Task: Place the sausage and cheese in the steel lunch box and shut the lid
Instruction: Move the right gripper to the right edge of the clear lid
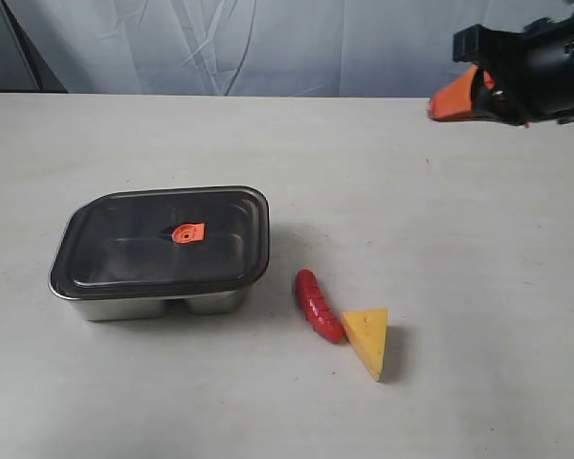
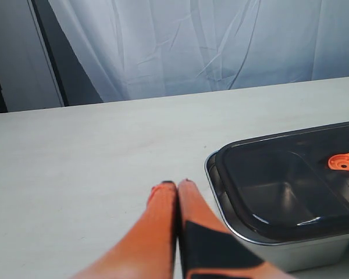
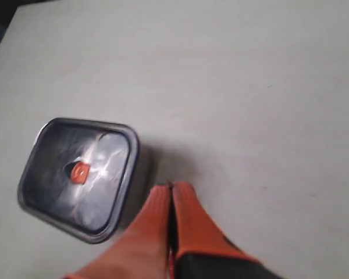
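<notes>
My left hand [image 2: 175, 186] has its two orange fingers pressed flat together with nothing between them, and it is held well above the pale desk [image 1: 459, 249], out to the left and away from the steel lunch box [image 1: 134, 307]. My right hand [image 3: 170, 188] is pressed together the same way and also carries nothing. In the exterior view it sits high at the far right edge, well apart from everything on the desk. The steel lunch box stands on the left part of the desk with the lid [image 1: 124, 244] lying on top of it, covering it. The lid is dark and see-through, with a small orange valve [image 1: 187, 232] at its centre, and the divider between the two compartments shows faintly through it. The sausage [image 1: 319, 306] lies on the desk just to the right of the box, apart from it and angled, glossy red. Its nearer end rests right against the cheese [image 1: 368, 339]. The cheese is a yellow wedge lying flat, its narrow tip pointing toward the front edge of the desk. Behind the desk hangs a pale creased curtain [image 1: 268, 38].
</notes>
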